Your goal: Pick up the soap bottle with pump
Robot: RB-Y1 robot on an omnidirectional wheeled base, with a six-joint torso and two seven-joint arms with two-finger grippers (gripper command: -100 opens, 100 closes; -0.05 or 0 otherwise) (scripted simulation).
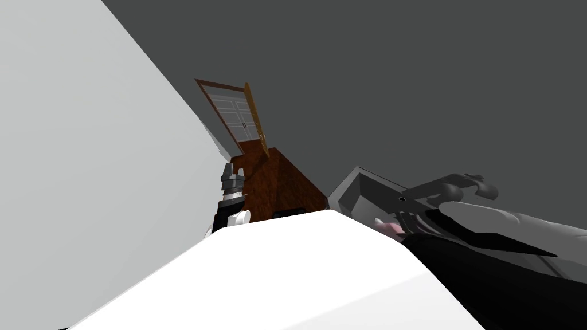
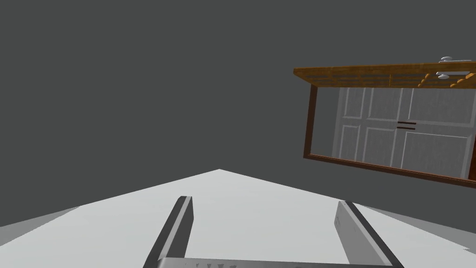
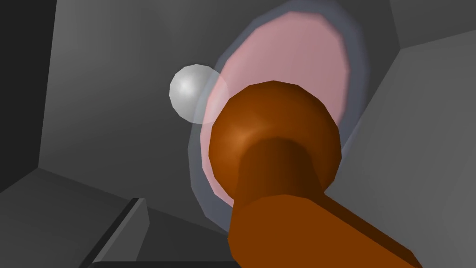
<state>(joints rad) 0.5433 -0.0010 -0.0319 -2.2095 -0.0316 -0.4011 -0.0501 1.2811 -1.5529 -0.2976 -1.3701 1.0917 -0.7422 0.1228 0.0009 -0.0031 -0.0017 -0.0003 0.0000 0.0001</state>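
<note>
Right gripper (image 3: 237,204): open and gripping nothing, pointed straight at the bottle's top. 1 finger (image 3: 132,223) stands clear of the bottle with a gap between them. The other finger is hidden behind the pump's spout.
Pump (image 3: 274,139): orange-brown. Its round head is the nearest thing to the hand, and its thick spout runs out past the gripper body, covering much of the space between the fingers.
Soap bottle (image 3: 288,56): a pink body in a clear, pale shell, seen end-on beneath the pump, inside the sink. In the head view it is a small pink spot just past the chest's edge on my right.
Round knob (image 3: 190,93): pale grey, just beside the bottle and partly seen through its clear shell. I cannot tell what it is.
Sink (image 1: 351,189): a grey basin whose walls rise on both sides of the bottle.
Faucet (image 1: 453,186): dark grey and curved, reaching over the basin near the bottle and the right hand.
Black area (image 3: 21,70): a strip beyond the edge of the sink wall.
Left gripper (image 2: 264,201): open and holding nothing, held up on my left close to a light grey wall, well apart from the sink.
Floor (image 1: 281,183): dark brown wood, running from beside the sink to the door.
Door (image 1: 256,117): brown, standing open at the far end, with white panels showing through its frame.
</note>
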